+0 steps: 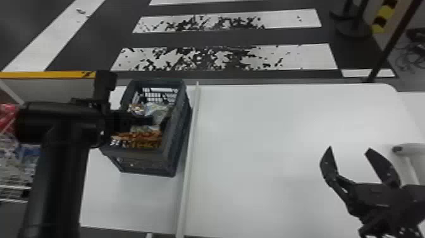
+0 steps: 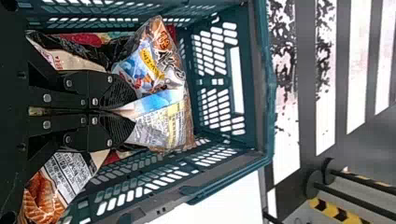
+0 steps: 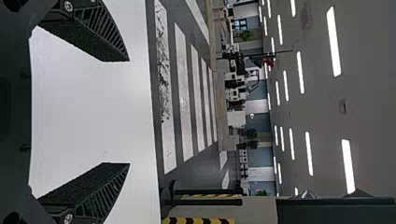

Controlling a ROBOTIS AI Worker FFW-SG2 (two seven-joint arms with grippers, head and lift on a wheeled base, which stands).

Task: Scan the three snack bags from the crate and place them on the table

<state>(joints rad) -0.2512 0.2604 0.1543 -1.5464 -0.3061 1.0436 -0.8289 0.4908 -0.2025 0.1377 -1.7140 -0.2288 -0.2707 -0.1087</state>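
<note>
The biggest thing is the white table (image 1: pixel 268 142), a wide flat surface. The robot's left arm (image 1: pixel 60 177) comes up from the bottom of the head view and bends over the surface's left side. Under it, close to the far left corner of the surface, sits the dark blue-green crate (image 1: pixel 139 155), full of holes like a net. A long white bar (image 1: pixel 189 152) runs from the near edge to the far edge, just beside the crate on its right. By the right edge of the surface is a white thing with a grey tip (image 1: pixel 411 148). All three snack bags are in the crate. The shiny one with blue and yellow on it (image 2: pixel 163 121) is on top, in front of the crate's far wall. The orange and black bag (image 1: pixel 142 139) lies at the near end. The dark bag with a red patch (image 2: pixel 84 42) is partly under the shiny one. The left gripper (image 1: pixel 153 120) is down in the crate, its fingers squeezed together on an edge of the shiny bag. The right gripper (image 1: pixel 349 148) is above the surface's right part, spread wide, with nothing in it.
</note>
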